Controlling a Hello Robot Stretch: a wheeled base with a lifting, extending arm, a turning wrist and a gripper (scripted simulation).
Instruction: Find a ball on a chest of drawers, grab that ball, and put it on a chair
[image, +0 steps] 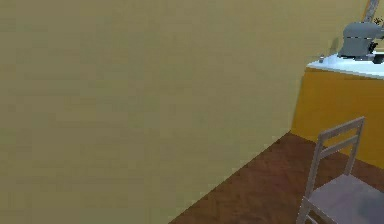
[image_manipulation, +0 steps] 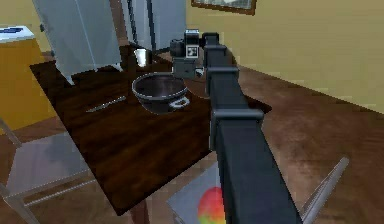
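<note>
If the multicoloured round thing (image_manipulation: 212, 208) at six o'clock is the ball, it seems light and slick; grip across its middle. Whether the end effector (image_manipulation: 184, 64) holds anything, I cannot tell.

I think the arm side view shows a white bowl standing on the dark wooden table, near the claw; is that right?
Not quite: the bowl is dark, not white, as the arm side view shows. It does stand on the dark wooden table, near the claw.
</note>
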